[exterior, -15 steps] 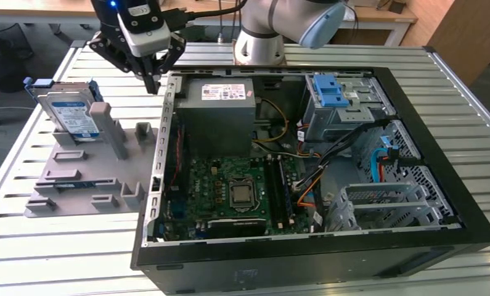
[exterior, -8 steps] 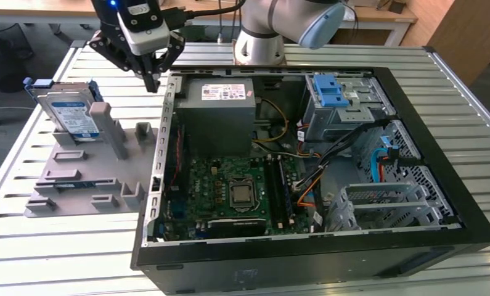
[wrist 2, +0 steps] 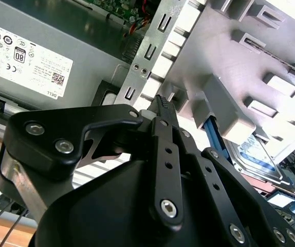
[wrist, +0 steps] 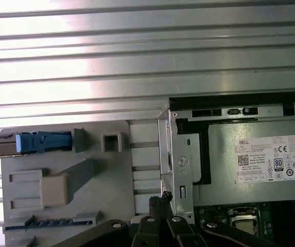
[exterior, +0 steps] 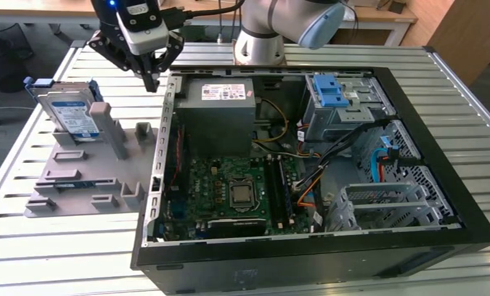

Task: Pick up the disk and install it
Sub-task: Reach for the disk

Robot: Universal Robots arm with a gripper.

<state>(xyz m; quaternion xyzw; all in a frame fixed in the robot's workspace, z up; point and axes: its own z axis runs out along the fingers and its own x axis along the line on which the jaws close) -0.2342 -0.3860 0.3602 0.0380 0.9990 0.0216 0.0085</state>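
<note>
In the exterior view, the open computer case (exterior: 310,265) is lying across the centre and right of the frame on the slatted surface (exterior: 64,259), with the grey holder (exterior: 76,185) sitting beside it at the left. Farther back, at upper left, the disk (exterior: 70,112) is standing on edge in that holder. The tool (exterior: 151,85) is hovering by the case's rim, fingers pressed together on nothing, apart from the disk.

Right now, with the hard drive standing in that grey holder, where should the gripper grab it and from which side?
Probably the upper edge of the hard drive, pinched across its thickness, coming down from above. It stands on edge, tilted, its lower part seated in the grey holder with a post beside one face, so the top is free.
</note>
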